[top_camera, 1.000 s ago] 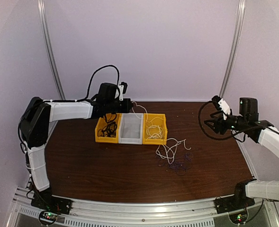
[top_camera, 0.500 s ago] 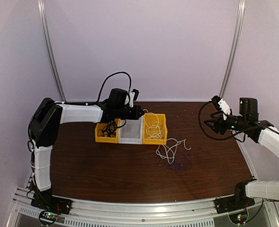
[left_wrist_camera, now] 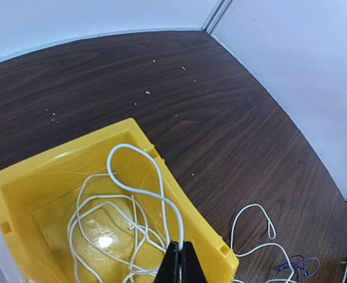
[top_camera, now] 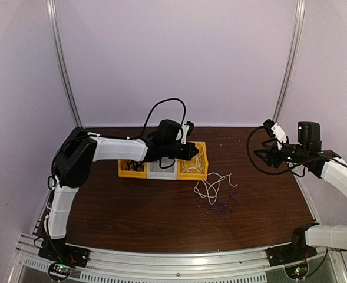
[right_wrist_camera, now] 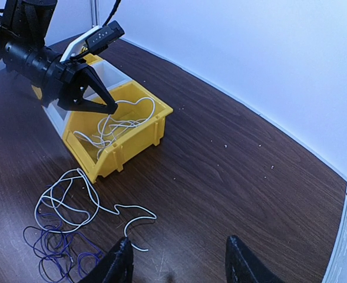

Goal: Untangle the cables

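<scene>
Overhead view lit evenly from above, soft and slightly grainy; pale walls [top_camera: 220,59] tinted lilac; weak diffuse shadows cast on dark table [top_camera: 132,212]; glare caught on metal rail [top_camera: 179,257] at near edge; left wrist view sharpest; white cable [left_wrist_camera: 160,187] crisply resolved; bright specular spot seen on yellow bin [left_wrist_camera: 20,194] floor; table's far edge bowed by lens; right wrist view bright; right gripper [right_wrist_camera: 179,242] rendered dark, slightly soft at lower edge.

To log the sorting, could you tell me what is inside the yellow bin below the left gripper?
Loops of white cable, one strand pinched by the left gripper, which hides part of the bin floor.
</scene>
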You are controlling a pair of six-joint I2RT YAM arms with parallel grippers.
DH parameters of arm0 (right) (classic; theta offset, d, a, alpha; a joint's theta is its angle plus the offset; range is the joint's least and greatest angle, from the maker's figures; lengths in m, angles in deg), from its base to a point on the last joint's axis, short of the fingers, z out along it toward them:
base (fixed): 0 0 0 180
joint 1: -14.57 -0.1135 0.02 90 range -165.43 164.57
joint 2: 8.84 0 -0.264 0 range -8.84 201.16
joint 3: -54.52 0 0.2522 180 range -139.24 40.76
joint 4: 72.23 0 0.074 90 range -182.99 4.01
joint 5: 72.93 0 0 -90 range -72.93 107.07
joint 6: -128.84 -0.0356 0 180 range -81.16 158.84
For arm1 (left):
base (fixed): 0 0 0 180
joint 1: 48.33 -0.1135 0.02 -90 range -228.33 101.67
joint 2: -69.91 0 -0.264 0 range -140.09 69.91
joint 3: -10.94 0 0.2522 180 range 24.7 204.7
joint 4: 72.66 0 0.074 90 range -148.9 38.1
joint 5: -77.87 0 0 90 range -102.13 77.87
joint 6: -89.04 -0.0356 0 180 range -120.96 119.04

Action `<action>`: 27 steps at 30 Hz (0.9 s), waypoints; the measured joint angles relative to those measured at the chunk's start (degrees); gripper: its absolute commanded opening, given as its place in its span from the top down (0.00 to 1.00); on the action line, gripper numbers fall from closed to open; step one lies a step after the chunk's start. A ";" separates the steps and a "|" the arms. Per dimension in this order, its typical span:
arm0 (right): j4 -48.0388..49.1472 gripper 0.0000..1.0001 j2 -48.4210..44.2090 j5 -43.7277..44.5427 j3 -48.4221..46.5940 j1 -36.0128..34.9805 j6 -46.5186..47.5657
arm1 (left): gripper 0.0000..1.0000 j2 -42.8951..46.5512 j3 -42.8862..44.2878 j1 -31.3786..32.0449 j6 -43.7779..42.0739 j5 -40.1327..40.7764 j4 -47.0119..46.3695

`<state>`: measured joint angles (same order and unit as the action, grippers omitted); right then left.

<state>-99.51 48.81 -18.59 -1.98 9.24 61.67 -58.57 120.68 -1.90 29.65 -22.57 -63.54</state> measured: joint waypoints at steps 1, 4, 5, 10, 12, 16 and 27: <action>0.00 0.47 0.00 0.00 0.00 0.00 0.00 | 1.00 -0.48 0.35 0.42 0.00 0.28 0.13; 0.00 0.47 0.02 0.04 0.00 0.00 0.22 | 1.00 -1.64 1.07 1.20 0.00 1.31 0.94; 0.00 0.47 0.02 0.09 0.00 0.00 0.35 | 1.00 -2.14 1.51 1.36 0.00 1.70 1.31; 0.00 0.46 0.02 0.24 0.00 0.02 0.90 | 1.00 -4.26 4.31 1.62 0.00 3.69 3.10; 0.00 0.46 0.02 0.22 0.02 0.02 0.98 | 1.00 -4.48 4.76 1.68 0.04 4.35 3.76; -0.02 0.46 0.02 0.22 0.02 0.17 1.16 | 1.00 -4.50 4.94 2.01 0.42 6.16 4.57; -0.39 0.46 0.02 -0.15 0.04 0.22 1.88 | 1.00 -4.37 5.77 5.09 -2.32 16.90 9.77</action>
<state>-99.90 48.83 -18.75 -1.94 9.46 63.55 -62.94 126.45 3.19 27.34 -5.67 -53.77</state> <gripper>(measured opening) 0.539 0.009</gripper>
